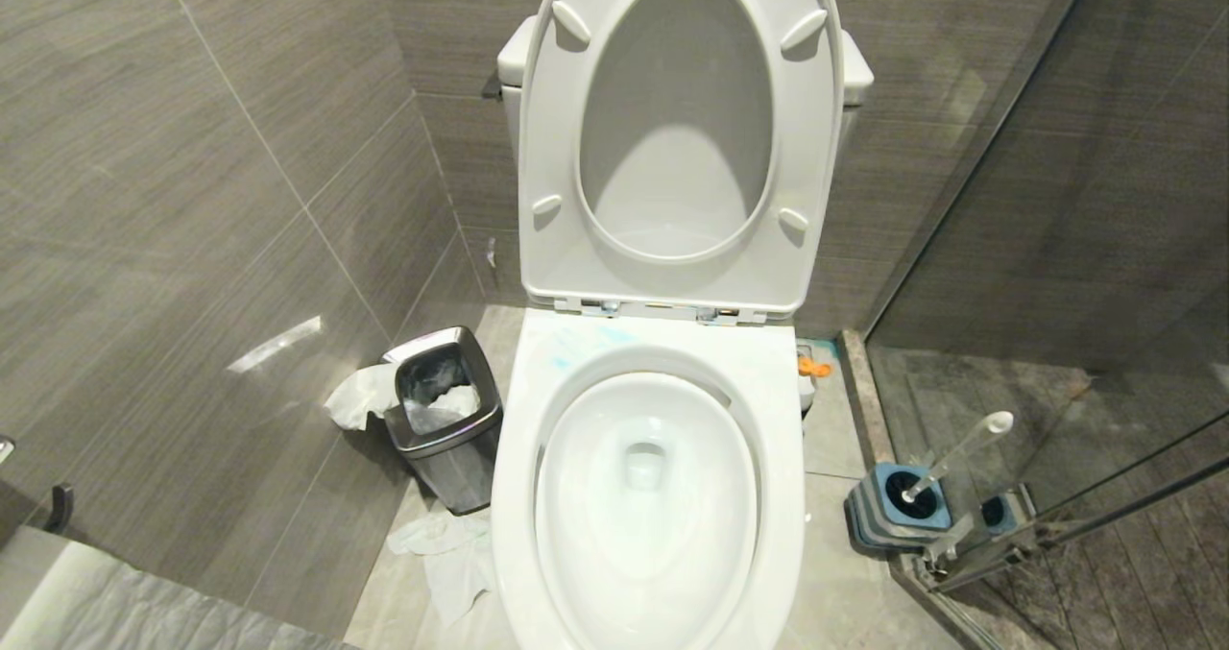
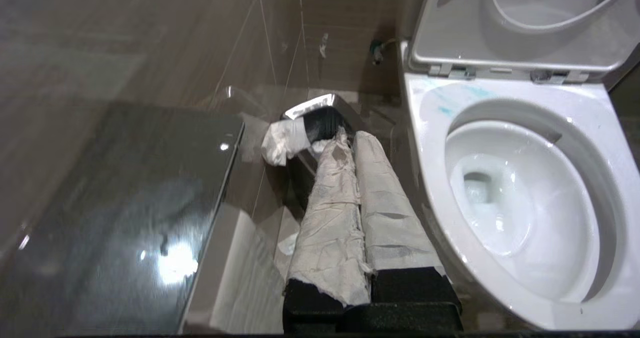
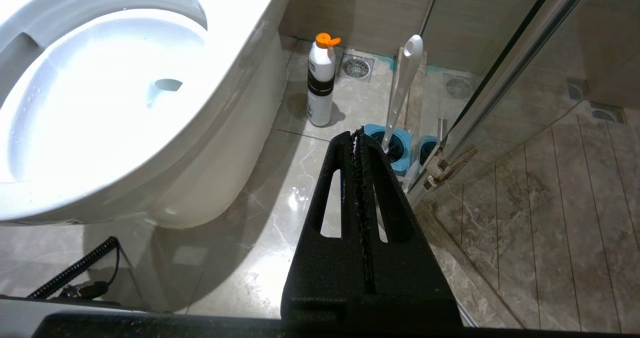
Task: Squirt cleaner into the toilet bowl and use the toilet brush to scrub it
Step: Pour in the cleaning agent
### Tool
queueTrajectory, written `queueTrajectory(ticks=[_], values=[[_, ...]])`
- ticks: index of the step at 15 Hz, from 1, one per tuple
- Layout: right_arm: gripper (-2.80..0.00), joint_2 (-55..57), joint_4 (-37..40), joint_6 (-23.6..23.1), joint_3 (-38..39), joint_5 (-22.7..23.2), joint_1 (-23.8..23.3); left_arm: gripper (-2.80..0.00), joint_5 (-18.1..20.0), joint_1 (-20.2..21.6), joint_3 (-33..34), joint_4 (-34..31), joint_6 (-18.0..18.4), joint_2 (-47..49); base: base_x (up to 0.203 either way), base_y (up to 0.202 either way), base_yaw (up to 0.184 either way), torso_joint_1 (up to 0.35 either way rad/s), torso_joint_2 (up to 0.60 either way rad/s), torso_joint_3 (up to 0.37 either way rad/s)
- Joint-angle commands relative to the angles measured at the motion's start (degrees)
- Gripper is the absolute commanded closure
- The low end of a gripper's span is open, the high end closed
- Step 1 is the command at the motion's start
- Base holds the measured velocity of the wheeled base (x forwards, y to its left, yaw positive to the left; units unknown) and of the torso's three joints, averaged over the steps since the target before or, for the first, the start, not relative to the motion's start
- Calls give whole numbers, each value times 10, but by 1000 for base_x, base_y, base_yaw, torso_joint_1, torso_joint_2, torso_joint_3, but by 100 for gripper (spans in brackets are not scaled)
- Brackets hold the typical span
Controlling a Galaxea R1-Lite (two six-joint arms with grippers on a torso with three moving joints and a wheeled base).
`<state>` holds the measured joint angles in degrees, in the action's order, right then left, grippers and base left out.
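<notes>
My right gripper (image 3: 357, 133): jaws pressed together, empty, beside the toilet bowl (image 1: 518, 458).
My left gripper (image 2: 350, 138): paper-wrapped jaws pressed together, empty, on the bowl's other side.
Toilet brush (image 1: 960, 453): standing in its blue holder (image 1: 869, 511), right of the bowl.
Cleaner (image 1: 576, 346): blue smears on the bowl's back rim.

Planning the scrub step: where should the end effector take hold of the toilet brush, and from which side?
Grip the long whitish-handled toilet brush on its upper handle, just below the rounded tip. It leans out of the square blue-grey ribbed holder, bristles sunk inside, so come from above, probably with the shut right end effector, which is nearer.
</notes>
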<state>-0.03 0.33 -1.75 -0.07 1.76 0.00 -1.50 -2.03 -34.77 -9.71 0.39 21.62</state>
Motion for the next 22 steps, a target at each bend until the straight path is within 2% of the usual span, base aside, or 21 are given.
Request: queueTrajectory(ticks=[1,9,14,17,22], values=[[0,0,0,0,0,0,0,0,-2,1,47,-1,1,-52,0,0,0,0,0,0],[0,0,0,0,1,0,0,0,1,21,146,10,13,-124,0,0,0,0,0,0],[0,0,0,0,0,0,0,0,3,20,237,88,16,-171,0,0,0,0,0,0],[0,0,0,0,0,0,0,0,10,17,272,96,29,-215,0,0,0,0,0,0],[0,0,0,0,0,0,0,0,26,17,339,107,44,-215,0,0,0,0,0,0]])
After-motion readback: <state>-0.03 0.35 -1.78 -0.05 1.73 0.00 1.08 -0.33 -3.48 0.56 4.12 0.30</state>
